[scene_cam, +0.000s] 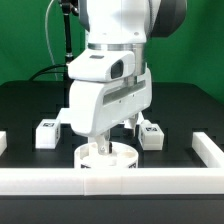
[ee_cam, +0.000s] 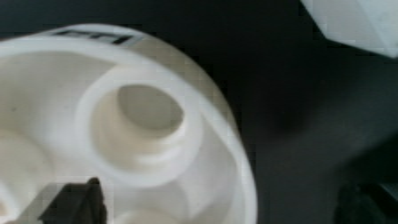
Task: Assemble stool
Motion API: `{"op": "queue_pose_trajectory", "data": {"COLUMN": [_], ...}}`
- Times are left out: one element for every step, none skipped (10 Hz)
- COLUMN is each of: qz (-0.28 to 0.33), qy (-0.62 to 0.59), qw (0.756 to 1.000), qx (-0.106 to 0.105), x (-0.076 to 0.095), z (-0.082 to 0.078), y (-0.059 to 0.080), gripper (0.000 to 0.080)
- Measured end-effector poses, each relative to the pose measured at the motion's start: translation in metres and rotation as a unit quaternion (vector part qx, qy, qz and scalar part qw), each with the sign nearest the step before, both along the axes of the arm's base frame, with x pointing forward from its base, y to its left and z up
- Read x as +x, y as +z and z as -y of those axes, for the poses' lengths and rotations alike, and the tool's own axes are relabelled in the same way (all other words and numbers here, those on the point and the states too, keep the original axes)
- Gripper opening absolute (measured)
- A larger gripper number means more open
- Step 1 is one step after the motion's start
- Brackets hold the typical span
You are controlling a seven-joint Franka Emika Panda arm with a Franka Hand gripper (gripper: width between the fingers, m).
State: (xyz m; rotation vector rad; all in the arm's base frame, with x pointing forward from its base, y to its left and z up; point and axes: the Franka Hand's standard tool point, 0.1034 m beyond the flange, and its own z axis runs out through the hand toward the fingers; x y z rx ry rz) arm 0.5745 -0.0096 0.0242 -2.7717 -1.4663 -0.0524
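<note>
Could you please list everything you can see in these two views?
seat: 1, white, front centre of the table, under the gripper; the wrist view shows a round socket in it.
legs: 2 seen, white with black tags, behind the seat, one toward the exterior view's left, one toward its right.
rails: white, along the front and at both sides.
table: 1, black.
arm: 1, white, above the seat.
gripper: 1, low over the seat; open.
</note>
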Motion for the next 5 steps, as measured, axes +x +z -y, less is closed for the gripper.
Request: {"op": "queue_pose_trajectory", "data": {"qz": [-0.002, -0.002, -0.002, -0.003, -0.003], "qy": [0.0, 0.0, 0.0, 0.001, 0.003], "qw": [1.0, 1.0, 1.0, 1.0, 1.0], "qx": [0.0, 0.001, 0.001, 0.001, 0.001], "x": [-0.0004, -0.0004, -0.0008, -0.0009, -0.0012], "z": [-0.0006, -0.0012, -0.0018, -0.0028, -0.0018], "y": [-0.0025, -0.0025, -0.0032, -0.0035, -0.0038], "gripper": [0.0649, 0.0649, 0.0649, 0.0649, 0.0649]}}
